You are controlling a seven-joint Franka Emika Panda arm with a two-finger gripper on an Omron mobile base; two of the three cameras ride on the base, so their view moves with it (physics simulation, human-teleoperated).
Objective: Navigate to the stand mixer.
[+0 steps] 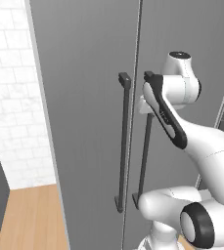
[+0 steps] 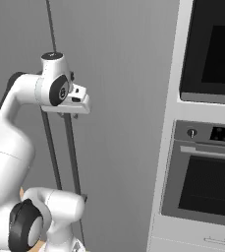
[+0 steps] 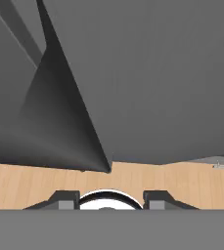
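The stand mixer is out of view. My arm is folded up close in front of a tall grey cabinet front (image 1: 89, 97) with two doors. The hand (image 2: 77, 101) points down at about the height of the door handles. In the hand view the gripper (image 3: 112, 200) stands open, its two dark fingertips (image 3: 67, 199) wide apart with nothing between them. Below them lie the wooden floor (image 3: 157, 178) and the foot of the grey doors.
Two dark vertical handles (image 1: 124, 141) run down the middle of the grey doors. A white tiled wall (image 1: 11, 97) and wooden floor (image 1: 30, 215) lie to the left. To the right stands a white column with a built-in oven (image 2: 207, 172) and a dark upper appliance (image 2: 212, 49).
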